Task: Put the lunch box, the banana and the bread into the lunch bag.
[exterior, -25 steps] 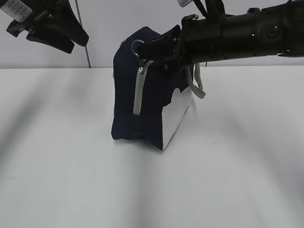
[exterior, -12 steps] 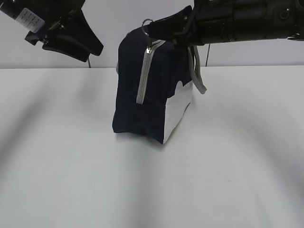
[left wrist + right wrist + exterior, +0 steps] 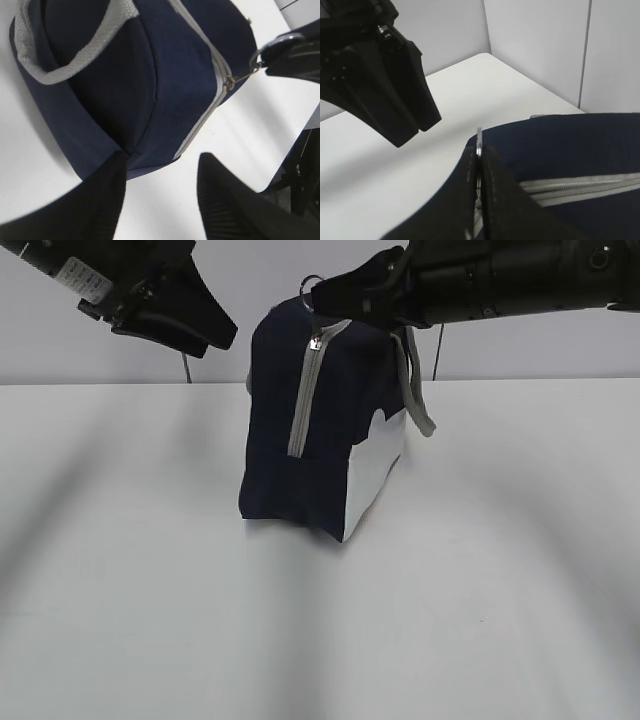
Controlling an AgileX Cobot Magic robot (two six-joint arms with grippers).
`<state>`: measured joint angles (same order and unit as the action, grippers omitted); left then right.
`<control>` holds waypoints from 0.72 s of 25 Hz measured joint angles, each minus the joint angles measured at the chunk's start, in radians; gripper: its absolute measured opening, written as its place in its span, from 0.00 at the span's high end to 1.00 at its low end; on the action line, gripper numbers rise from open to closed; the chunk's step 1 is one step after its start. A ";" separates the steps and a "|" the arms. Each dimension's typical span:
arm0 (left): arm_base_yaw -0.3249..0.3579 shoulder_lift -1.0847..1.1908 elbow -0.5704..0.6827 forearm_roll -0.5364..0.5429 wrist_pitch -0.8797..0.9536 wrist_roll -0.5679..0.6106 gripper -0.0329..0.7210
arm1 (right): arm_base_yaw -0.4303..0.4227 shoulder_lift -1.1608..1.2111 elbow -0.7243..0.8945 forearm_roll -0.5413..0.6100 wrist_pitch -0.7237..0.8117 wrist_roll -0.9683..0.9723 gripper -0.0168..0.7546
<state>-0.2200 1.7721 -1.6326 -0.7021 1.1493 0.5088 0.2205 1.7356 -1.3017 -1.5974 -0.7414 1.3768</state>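
The dark navy lunch bag (image 3: 325,440) with a white side panel stands upright mid-table, its grey zipper (image 3: 303,400) closed along the near side. My right gripper (image 3: 318,295) is shut on the zipper's ring pull (image 3: 479,137) at the bag's top. My left gripper (image 3: 205,335) hangs open above and left of the bag. In the left wrist view the left gripper (image 3: 160,165) is open over the bag's end (image 3: 135,75) and the grey handle (image 3: 65,70). The lunch box, the banana and the bread are out of view.
The white table (image 3: 150,620) spreads around the bag, with a pale wall behind. A thin dark cable (image 3: 185,368) hangs at the back left. The table's edge and a dark stand (image 3: 300,175) show in the left wrist view.
The right gripper lifted the ring pull up and the bag's top stood taller. The left gripper moved right toward the bag.
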 joint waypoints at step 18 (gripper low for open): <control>0.072 -0.063 0.326 -0.444 -0.120 0.741 0.51 | 0.000 0.000 -0.002 -0.063 -0.026 0.042 1.00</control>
<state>-0.1477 1.7096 -1.3063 -1.1462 1.0292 1.2494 0.2205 1.7356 -1.3033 -1.6607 -0.7672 1.4192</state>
